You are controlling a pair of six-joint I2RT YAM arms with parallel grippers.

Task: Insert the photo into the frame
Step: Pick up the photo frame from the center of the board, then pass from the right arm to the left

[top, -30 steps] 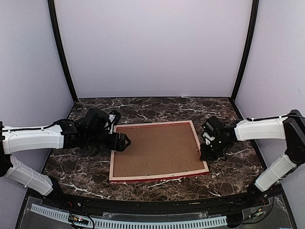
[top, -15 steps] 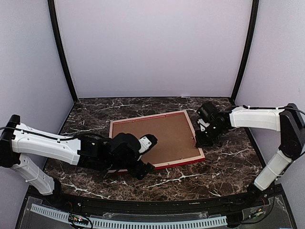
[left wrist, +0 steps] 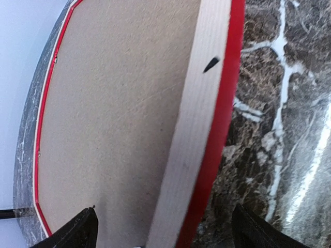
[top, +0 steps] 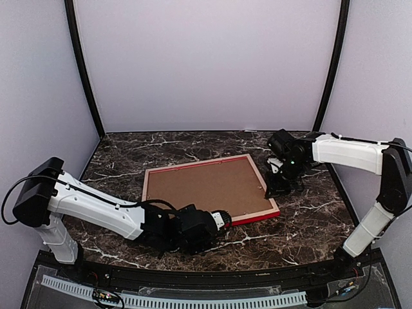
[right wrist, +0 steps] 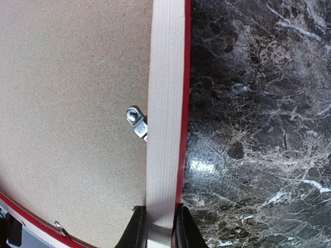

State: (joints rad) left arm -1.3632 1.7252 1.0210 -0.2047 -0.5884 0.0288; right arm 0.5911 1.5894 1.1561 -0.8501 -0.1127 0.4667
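Status: frame (top: 254, 219) lies back-up on the marble table (top: 302, 225), skewed to the table edge, with the brown backing board (top: 206, 187) seated inside the rails. Photo isn't visible in any view (could be under the board, can't tell)

Right gripper (right wrist: 158, 225) is pinched on the right rail near its near end, one finger on the board side and one on the red outer edge. Left gripper (left wrist: 165, 232) is spread wide and straddles the near rail, both fingers clear of it and nothing held

My read: the left is lining up a second hold on the frame so both arms can handle it. Whether the frame is flat or slightly lifted on the right side, I can't tell

To do it well:
- centre the rail between the left fingers before closing. It sits a bit off-centre in the wrist view, so one pad would likely hit first and shove the frame
- go deep enough to bite the pale wood, not only the red lip
- the inner finger should land on the rail, not wedge under the board edge
- stay off the metal turn clip (right wrist: 137, 120) and any others like it, since they probably hold the board in
- close gently. The right clamp fixes the far end, so a sideways push from the left would twist the thin rails
- once both hold, move the arms together, since the pane could shift if the frame racks
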